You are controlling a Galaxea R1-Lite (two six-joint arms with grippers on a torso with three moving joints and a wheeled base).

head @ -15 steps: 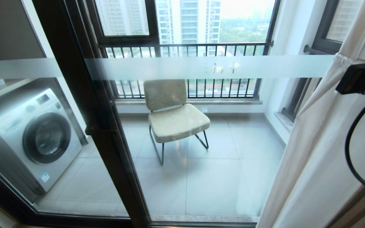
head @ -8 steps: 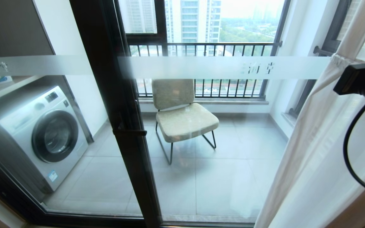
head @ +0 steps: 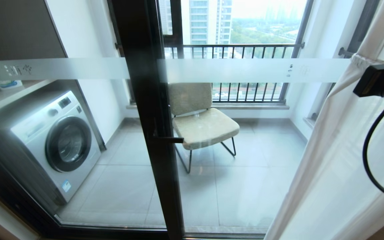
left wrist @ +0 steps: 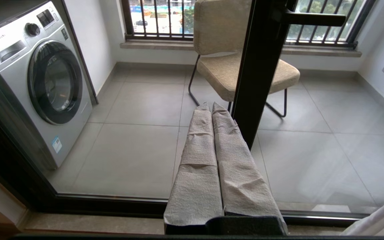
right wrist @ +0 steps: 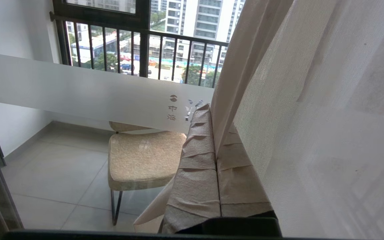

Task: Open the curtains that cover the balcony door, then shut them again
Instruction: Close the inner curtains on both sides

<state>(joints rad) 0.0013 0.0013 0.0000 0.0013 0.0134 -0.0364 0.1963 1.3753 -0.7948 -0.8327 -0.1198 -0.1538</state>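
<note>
The right claw (right wrist: 217, 133) has its 2 paper-wrapped fingers (right wrist: 198, 160) pressed together on the hemmed edge of the curtains (right wrist: 245, 66); the beige fabric rises from between the tips toward 12 o'clock, with the see-through sheer spreading off toward 3 o'clock. In the head view the curtains (head: 332, 160) hang gathered at 3 o'clock, leaving the balcony door (head: 145, 100) uncovered from 9 o'clock to about 2 o'clock. The left claw (left wrist: 212, 110) is closed on nothing, fingers (left wrist: 198, 160) side by side, aimed at the glass just beside the door's black frame, well apart from the curtains. Behind the glass stand a chair (head: 202, 123) and a washing machine (head: 55, 143).
</note>
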